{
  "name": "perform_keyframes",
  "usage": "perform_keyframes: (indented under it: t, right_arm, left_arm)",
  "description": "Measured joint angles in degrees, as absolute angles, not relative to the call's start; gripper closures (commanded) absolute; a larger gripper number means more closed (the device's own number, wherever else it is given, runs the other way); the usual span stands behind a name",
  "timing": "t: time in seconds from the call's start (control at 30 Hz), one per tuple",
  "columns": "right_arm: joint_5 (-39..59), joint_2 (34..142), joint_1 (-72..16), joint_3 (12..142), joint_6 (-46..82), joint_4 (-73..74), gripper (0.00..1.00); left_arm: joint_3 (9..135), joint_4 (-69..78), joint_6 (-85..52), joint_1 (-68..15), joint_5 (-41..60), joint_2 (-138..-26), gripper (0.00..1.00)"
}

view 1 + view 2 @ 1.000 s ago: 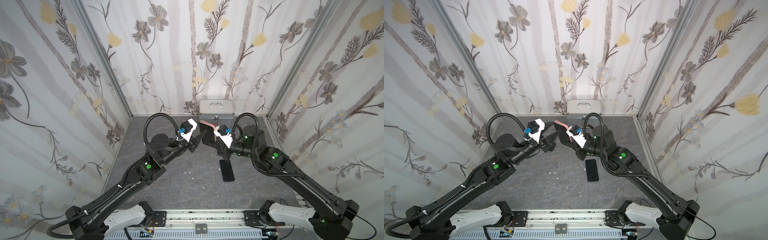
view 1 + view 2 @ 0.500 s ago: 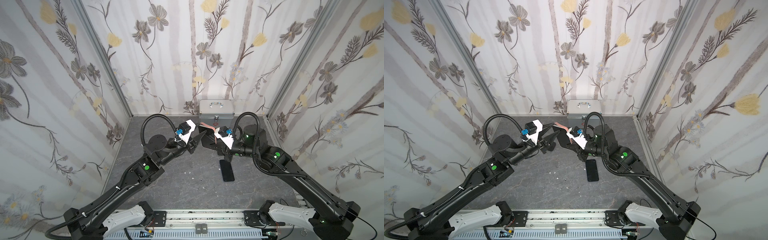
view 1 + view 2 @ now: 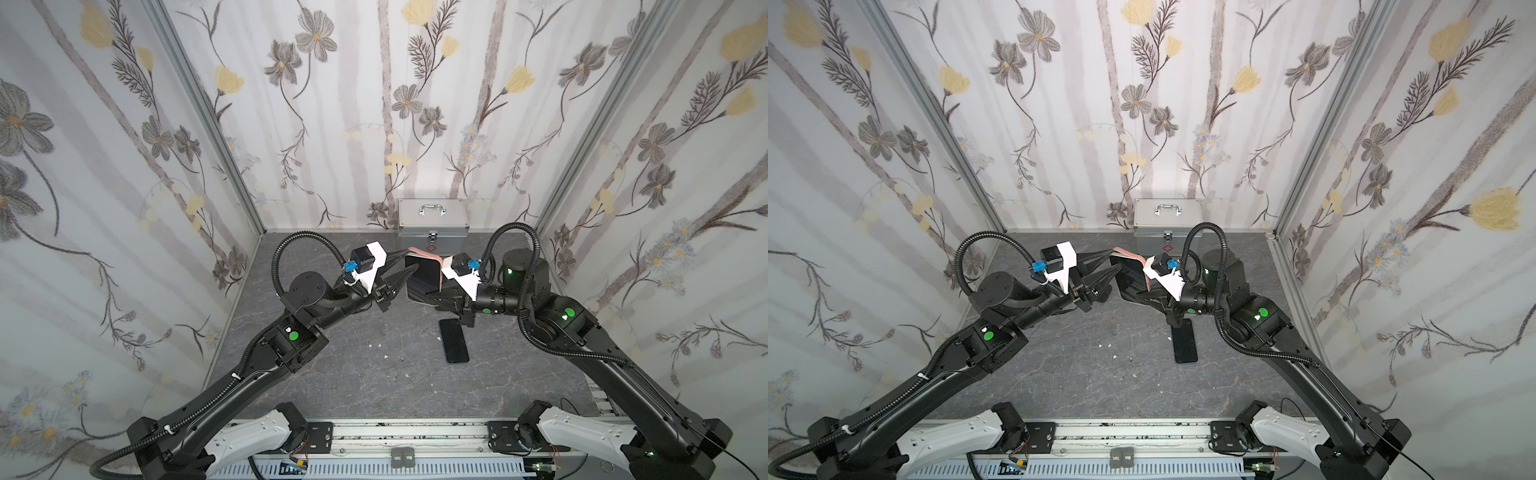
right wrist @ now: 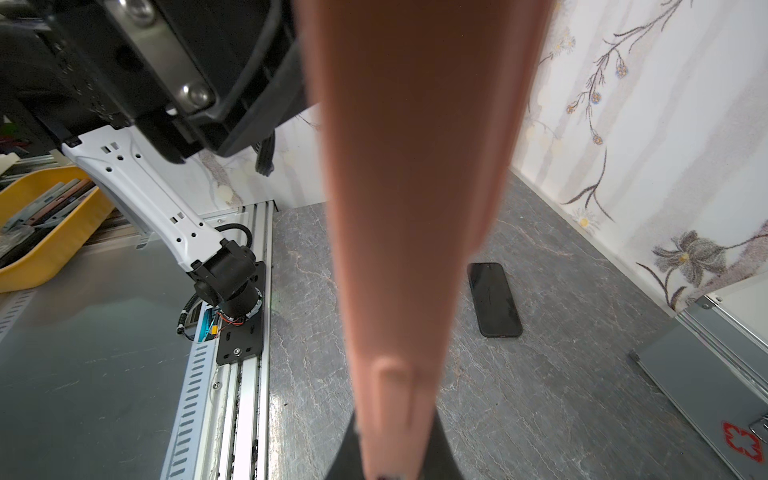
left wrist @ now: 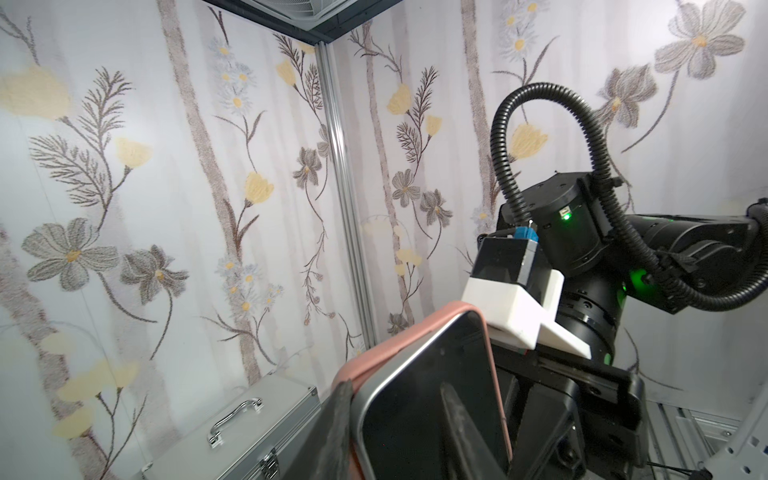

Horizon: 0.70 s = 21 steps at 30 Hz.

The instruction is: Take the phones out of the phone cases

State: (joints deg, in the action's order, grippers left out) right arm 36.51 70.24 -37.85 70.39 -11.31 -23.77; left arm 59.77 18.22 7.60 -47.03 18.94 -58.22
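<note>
A pink phone case [image 3: 422, 250] with the phone [image 3: 422, 274] still in it hangs upright above the table in both top views. My right gripper [image 3: 434, 293] is shut on the case's lower edge, and the pink case [image 4: 415, 166] fills the middle of the right wrist view between its fingers [image 4: 353, 449]. My left gripper [image 3: 411, 262] is open at the upper corner. In the left wrist view one finger lies against the pink case [image 5: 399, 336] and the other lies across the phone's dark screen [image 5: 407, 365].
A second black phone [image 3: 454, 340] lies flat on the grey table [image 3: 353, 374], below the right gripper. A silver latched box [image 3: 432, 224] stands against the back wall, just behind the held case. A yellow bin [image 4: 41, 224] sits beyond the table rail.
My left gripper has moved a little to the left, its jaws still open. The right gripper has kept its hold on the case, moving it a little to the right.
</note>
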Motion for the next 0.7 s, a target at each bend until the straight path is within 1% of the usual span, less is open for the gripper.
perform_keyframes:
  t: [0.13, 0.5, 0.7]
  right_arm:
    - [39.92, 69.69, -37.19, 70.5, -12.75, -23.79, 1.0]
    - [44.8, 68.75, -35.38, 70.89, -14.61, -26.04, 1.0]
    - [49.32, 67.59, -33.39, 69.3, -12.97, -23.29, 1.0]
  left_arm:
    - [60.05, 18.94, 5.45, -46.89, 23.44, -58.54, 0.66]
    - [59.88, 20.32, 0.86, -46.81, 31.81, -59.86, 0.67]
    - [59.61, 19.99, -1.52, -46.81, 36.71, -60.73, 0.68]
